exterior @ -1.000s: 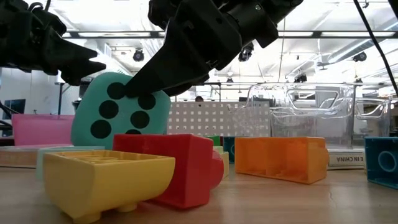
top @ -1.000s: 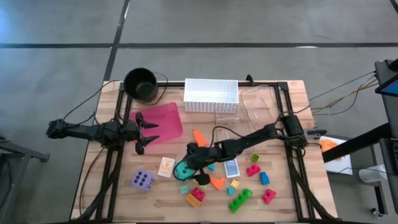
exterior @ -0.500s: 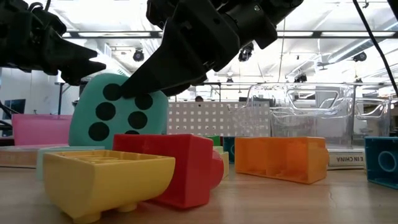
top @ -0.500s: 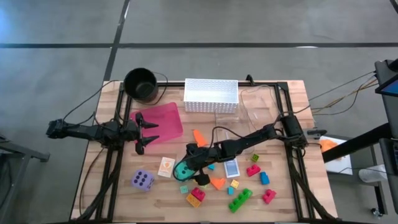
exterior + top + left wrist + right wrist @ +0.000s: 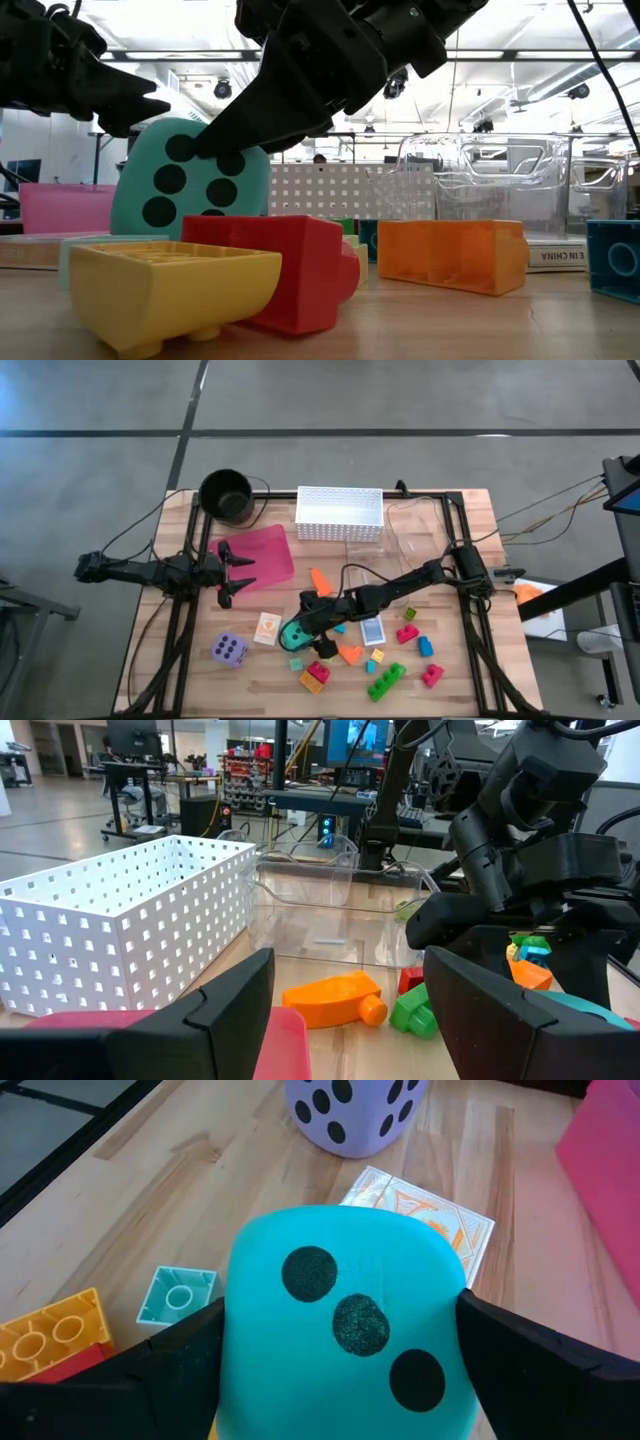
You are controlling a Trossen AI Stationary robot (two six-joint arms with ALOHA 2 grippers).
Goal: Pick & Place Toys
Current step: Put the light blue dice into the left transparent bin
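The teal die point(image 5: 296, 631) with black dots sits among the toys in the table's near middle. My right gripper point(image 5: 303, 635) reaches it from the right and is shut on it; the die point(image 5: 345, 1320) fills the right wrist view. A purple die point(image 5: 229, 650) and a card point(image 5: 267, 628) lie to its left on the wood. Bright blocks lie to its right and nearer, among them a green one point(image 5: 386, 680) and a yellow one point(image 5: 170, 285). My left gripper point(image 5: 236, 576) waits open at the pink tray's point(image 5: 258, 557) left edge. My right gripper has the teal die pinched between its two fingers point(image 5: 180, 1350), one on each of two opposite side faces point(image 5: 240, 1340). The fingers slant down at it from the table's right side. The die's underside is hidden behind the blocks in the low view.
A white perforated basket point(image 5: 340, 513) and a clear container point(image 5: 400, 530) stand at the far edge, with a black pot point(image 5: 226, 495) at the far left. An orange piece point(image 5: 320, 580) lies between the tray and the right arm.
The teal die has tipped a little toward the left of the low view, together with my right gripper's finger on it. My left arm has kept still.
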